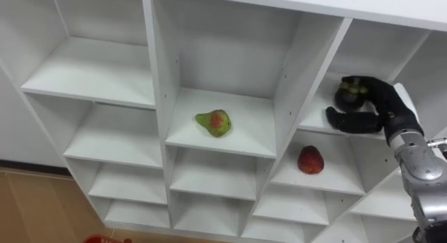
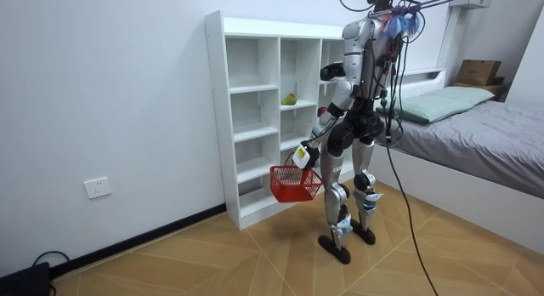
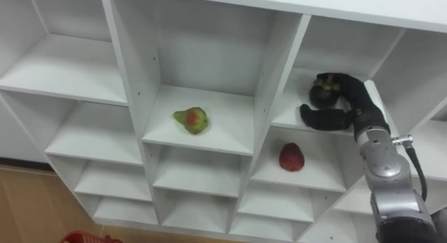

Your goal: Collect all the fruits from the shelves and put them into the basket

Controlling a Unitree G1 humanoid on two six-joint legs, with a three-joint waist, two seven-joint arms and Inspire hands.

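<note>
In the white open-shelved closet [image 1: 157,96], a dark round fruit [image 1: 348,93] is sitting in an upper right compartment with the black right hand [image 1: 374,109] curling around it; a red fruit [image 1: 311,160] is lying below, a green-red pear [image 1: 214,121] further left; the left hand [image 2: 303,156] is gripping a red mesh basket [image 2: 295,185]

Your right hand [image 1: 380,107] is curled round a dark fruit [image 1: 347,95] in the upper right cubby of the shelf unit [image 1: 158,68], with a pear [image 1: 214,121] to its left and a red fruit [image 1: 311,160] below.
</note>
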